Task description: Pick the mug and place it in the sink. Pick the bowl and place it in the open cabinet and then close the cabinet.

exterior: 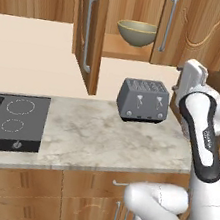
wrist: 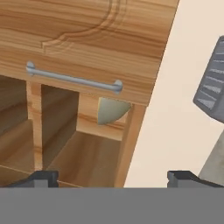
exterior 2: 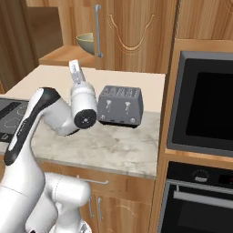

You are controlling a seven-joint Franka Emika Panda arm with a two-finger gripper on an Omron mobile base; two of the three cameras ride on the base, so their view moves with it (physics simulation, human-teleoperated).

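With the bowl (exterior: 136, 33) resting on the shelf inside the cabinet (exterior: 89, 32), that placement looks done. Only the left door stands open, so closing it is what remains. The gripper (wrist: 112, 177) faces the right door's handle (wrist: 72, 78), fingers spread wide and empty. Mug and sink cannot be judged from these views.

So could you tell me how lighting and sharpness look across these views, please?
Left base view: flat, even light, the bowl sharp on its shelf, no glare. Right base view: the open cabinet interior is darker, the toaster casting a faint shadow. Hand view: softer, tilted, the bowl half hidden behind the door.
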